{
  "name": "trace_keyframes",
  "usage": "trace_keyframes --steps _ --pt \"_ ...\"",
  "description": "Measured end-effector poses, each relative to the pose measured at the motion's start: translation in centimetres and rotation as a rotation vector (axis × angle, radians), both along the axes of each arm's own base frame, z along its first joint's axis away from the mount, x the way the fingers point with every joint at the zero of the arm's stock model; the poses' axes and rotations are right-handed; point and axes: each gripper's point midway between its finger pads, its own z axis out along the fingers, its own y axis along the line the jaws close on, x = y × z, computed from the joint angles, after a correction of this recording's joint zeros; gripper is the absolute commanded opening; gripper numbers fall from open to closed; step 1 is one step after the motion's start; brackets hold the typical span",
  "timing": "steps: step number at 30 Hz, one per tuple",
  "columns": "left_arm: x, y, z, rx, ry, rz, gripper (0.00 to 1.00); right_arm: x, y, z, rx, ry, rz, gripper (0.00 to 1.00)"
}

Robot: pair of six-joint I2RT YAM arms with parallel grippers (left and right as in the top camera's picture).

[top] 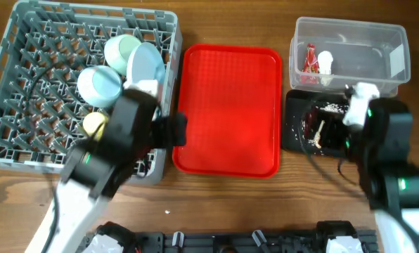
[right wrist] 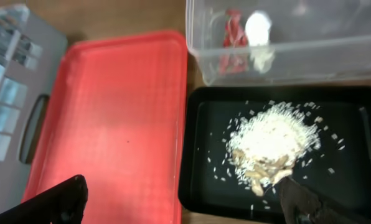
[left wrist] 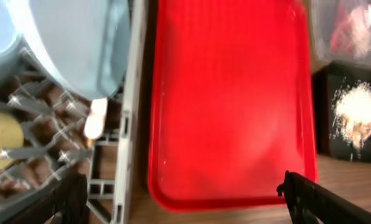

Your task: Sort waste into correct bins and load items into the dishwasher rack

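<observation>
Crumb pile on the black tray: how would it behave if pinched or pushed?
Probably won't lift as one piece: the crumb pile is loose grains, with strays already scattered across the black tray. A push would likely smear it wider rather than slide it whole. Looks light; carrying the tray seems safer.

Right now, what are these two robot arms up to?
Clearing up a meal. Both grippers are open, empty: the left gripper hovers by the grey rack, where bowls and a yellow cup sit; the right gripper hovers over the black tray of crumbs. The red wrapper and white scrap lie in the clear tub.
</observation>
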Motion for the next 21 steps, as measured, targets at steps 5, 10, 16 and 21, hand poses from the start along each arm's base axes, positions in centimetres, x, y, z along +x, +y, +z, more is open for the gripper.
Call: trace_keyframes --steps 5,10,16,21 --pt "-3.0 3.3 2.3 -0.036 -0.191 0.082 1.0 -2.1 -0.2 2.7 -0.007 -0.123 -0.01 1.0" --pt "-3.5 4.1 3.2 -0.037 -0.234 0.11 1.0 -1.6 -0.3 1.9 -0.009 -0.09 -0.013 1.0" --pt "-3.7 4.3 2.7 -0.028 -0.218 0.114 1.0 -0.3 -0.3 -0.5 -0.014 0.013 -0.015 1.0" --pt "-3.7 4.3 2.7 -0.026 -0.218 0.116 1.0 0.7 -0.4 -3.0 -0.018 0.115 -0.016 1.0"
